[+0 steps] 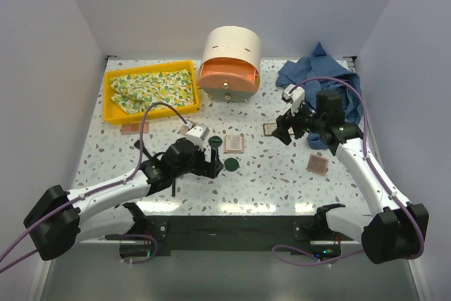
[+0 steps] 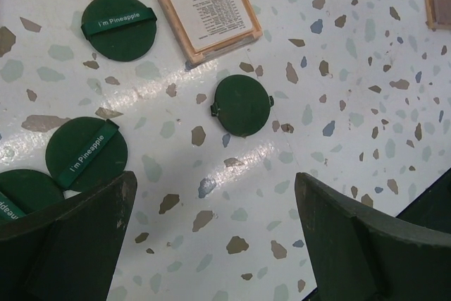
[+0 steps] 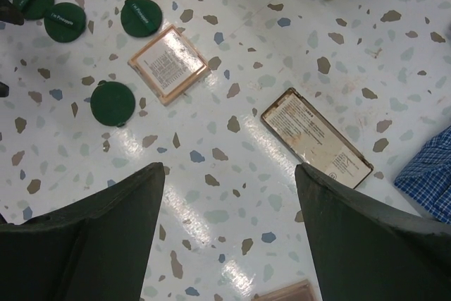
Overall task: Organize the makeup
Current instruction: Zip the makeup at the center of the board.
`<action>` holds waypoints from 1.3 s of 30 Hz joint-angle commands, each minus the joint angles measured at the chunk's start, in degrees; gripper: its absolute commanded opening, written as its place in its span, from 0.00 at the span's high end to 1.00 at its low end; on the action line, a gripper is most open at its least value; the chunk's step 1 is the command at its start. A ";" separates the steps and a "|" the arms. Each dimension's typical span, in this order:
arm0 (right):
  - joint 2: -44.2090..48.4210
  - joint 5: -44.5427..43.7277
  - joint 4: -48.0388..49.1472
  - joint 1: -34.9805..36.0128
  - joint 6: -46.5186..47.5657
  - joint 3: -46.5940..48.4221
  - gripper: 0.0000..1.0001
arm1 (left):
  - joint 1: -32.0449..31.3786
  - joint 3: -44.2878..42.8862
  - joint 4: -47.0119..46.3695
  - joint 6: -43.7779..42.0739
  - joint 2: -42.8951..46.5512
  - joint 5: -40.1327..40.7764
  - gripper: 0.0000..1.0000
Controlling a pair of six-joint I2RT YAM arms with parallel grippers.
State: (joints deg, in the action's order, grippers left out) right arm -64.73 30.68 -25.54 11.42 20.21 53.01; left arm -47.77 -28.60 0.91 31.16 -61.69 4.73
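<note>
My left gripper is open and empty above bare table. Dark green discs lie ahead of it: one plain and others banded. A pink-brown palette lies face down just beyond. My right gripper is open and empty over the table. A dark-rimmed palette lies just ahead of its right finger. Another palette lies nearer. More palettes lie at the left. A thin dark brush shows by the left arm.
A yellow tray with the leaf-patterned cloth stands at the back left. A cream and orange round container stands at the back middle. The blue cloth lies at the back right, behind my right gripper.
</note>
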 commanded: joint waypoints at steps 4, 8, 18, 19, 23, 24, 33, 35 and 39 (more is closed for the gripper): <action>0.92 1.23 2.07 -0.43 0.62 -0.28 0.21 | -4.35 -3.83 -3.98 2.33 -3.96 6.42 0.00; 1.01 1.23 1.99 -0.52 0.80 -0.28 0.21 | -6.11 -5.23 -4.33 3.03 -6.77 7.75 0.00; 1.01 1.32 1.99 -0.78 0.89 -0.28 0.21 | -9.80 -8.66 -4.07 3.30 -12.05 10.56 0.00; 1.01 1.32 1.99 -0.70 0.89 -0.28 0.21 | -9.97 -9.19 -3.98 3.47 -12.75 11.08 0.00; 1.01 1.32 2.07 -0.79 0.89 -0.37 0.21 | -10.94 -10.16 -3.81 4.00 -14.42 11.97 0.00; 1.01 1.32 2.16 -0.96 0.89 -0.37 0.21 | -11.20 -10.33 -3.63 4.26 -14.86 12.32 0.00; 0.92 1.32 2.16 -1.05 0.89 -0.45 0.21 | -12.44 -13.32 -1.79 6.72 -18.99 16.09 0.00; 0.92 1.32 2.07 -1.05 0.89 -0.37 0.21 | -12.44 -14.64 -1.87 7.34 -20.66 16.45 0.00; 1.01 1.32 2.25 -1.05 0.89 -0.46 0.21 | -12.44 -19.89 1.70 10.05 -26.09 19.42 0.00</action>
State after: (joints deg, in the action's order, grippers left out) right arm -64.73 31.05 -25.56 10.68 20.60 52.99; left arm -59.81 -42.33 0.56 37.52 -83.46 19.14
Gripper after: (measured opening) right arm 0.793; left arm 0.997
